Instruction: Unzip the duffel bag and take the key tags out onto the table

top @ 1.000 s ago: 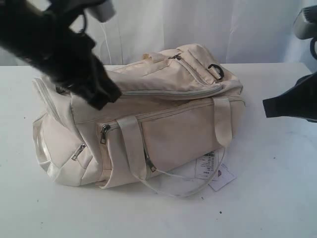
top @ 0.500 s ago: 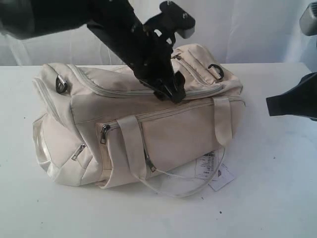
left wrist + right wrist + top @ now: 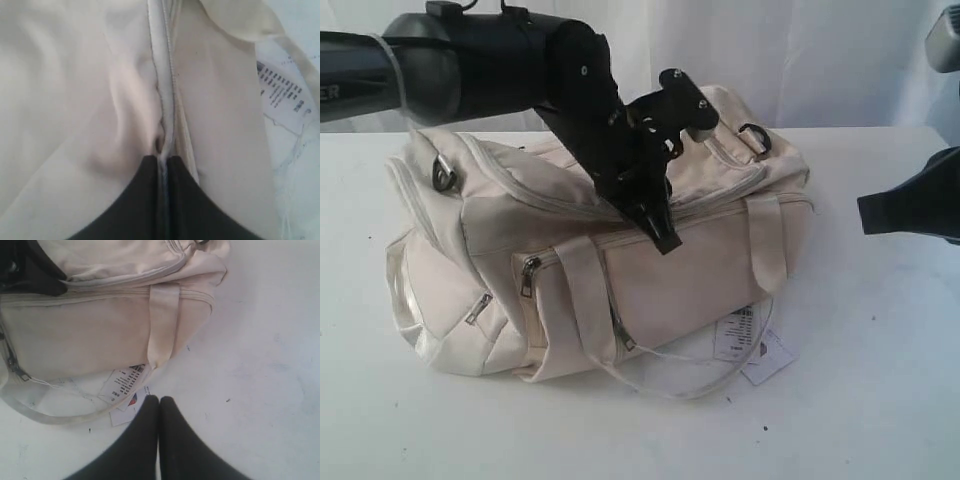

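The cream duffel bag (image 3: 710, 270) lies on its side on the white table (image 3: 860, 400). My left gripper (image 3: 663, 240) presses down on the bag's upper front edge. In the left wrist view the left gripper (image 3: 163, 159) is shut on a thin pale strip of the bag's grey zipper track (image 3: 166, 75), and a small dark piece (image 3: 159, 145) sits just ahead of the fingertips. My right gripper (image 3: 865, 213) hovers to the right of the bag, shut and empty (image 3: 159, 399), over bare table. The key tags are hidden.
A white paper price tag (image 3: 752, 345) lies on the table at the bag's front right, well away from my right fingertips (image 3: 150, 405). A loose webbing strap (image 3: 660, 380) loops out in front of the bag. White curtain hangs behind the table.
My left arm swung from the bag's left end to its middle and came down on the front zipper line, its jaws opening and then closing. The bag's top flap has been pressed down in the middle. The right arm stayed still.
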Tool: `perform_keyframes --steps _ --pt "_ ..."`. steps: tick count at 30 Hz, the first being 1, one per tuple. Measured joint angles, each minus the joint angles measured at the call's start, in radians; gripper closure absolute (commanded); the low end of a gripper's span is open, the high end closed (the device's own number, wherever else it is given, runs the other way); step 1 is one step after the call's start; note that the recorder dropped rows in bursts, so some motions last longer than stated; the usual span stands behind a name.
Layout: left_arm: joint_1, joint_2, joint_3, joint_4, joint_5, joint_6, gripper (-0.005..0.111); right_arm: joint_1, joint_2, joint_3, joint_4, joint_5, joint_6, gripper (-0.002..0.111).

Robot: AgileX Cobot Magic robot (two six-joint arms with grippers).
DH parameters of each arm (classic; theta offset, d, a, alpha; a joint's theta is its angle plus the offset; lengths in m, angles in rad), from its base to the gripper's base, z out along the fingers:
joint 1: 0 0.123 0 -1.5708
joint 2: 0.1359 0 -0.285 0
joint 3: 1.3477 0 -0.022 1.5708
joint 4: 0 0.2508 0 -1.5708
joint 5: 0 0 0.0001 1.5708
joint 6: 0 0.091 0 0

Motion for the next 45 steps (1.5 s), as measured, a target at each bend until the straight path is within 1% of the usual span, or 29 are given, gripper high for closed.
perform_keyframes --steps 3,7,12,16,20,24,30,31,35,37,41,42,43,44,45 --pt "0.0 0.002 0.0 0.024 0.078 -0.044 0.107 0.0 0.0 0.0 0.0 0.0 0.002 0.108" --pt "-0.002 0.002 0.0 0.028 0.215 -0.054 0.107 0.0 0.0 0.0 0.0 0.0 0.002 0.108" --pt "-0.035 0.002 -0.002 0.028 0.393 0.054 0.107 0.0 0.0 0.0 0.0 0.0 0.002 0.108" --pt "-0.077 0.002 -0.002 0.041 0.479 0.108 0.107 0.0 0.0 0.0 0.0 0.0 0.002 0.108" --pt "-0.123 -0.005 0.006 0.056 0.507 0.123 0.107 0.0 0.0 0.0 0.0 0.0 0.002 0.108" --pt "-0.15 -0.056 0.059 0.056 0.507 0.123 0.107 0.0 0.0 0.0 0.0 0.0 0.002 0.108" --pt "-0.154 -0.161 0.181 0.034 0.501 0.132 0.107 0.0 0.0 0.0 0.0 0.0 0.002 0.108" --pt "-0.157 -0.191 0.228 0.032 0.501 0.137 0.107 0.0 0.0 0.0 0.0 0.0 0.002 0.108" --pt "-0.159 -0.255 0.336 0.03 0.507 0.143 0.107 0.0 0.0 0.002 0.0 -0.015 0.002 0.108" --pt "-0.161 -0.267 0.357 0.034 0.511 0.143 0.107 0.0 0.0 0.005 0.0 -0.049 0.002 0.108" --pt "-0.162 -0.273 0.356 0.036 0.509 0.135 0.106 0.0 0.0 0.014 -0.009 -0.126 0.002 0.108" --pt "-0.162 -0.273 0.347 0.036 0.508 0.119 0.103 0.0 0.006 0.014 -0.009 -0.126 0.002 0.108" --pt "-0.162 -0.273 0.33 0.034 0.508 0.106 0.095 0.0 0.017 0.006 -0.005 -0.12 0.006 0.108" --pt "-0.162 -0.273 0.306 0.026 0.511 0.099 0.084 0.0 0.043 -0.015 -0.001 -0.103 0.01 0.108" --pt "-0.162 -0.273 0.278 0.013 0.511 0.095 0.068 0.0 0.069 -0.041 -0.001 -0.084 0.012 0.108"
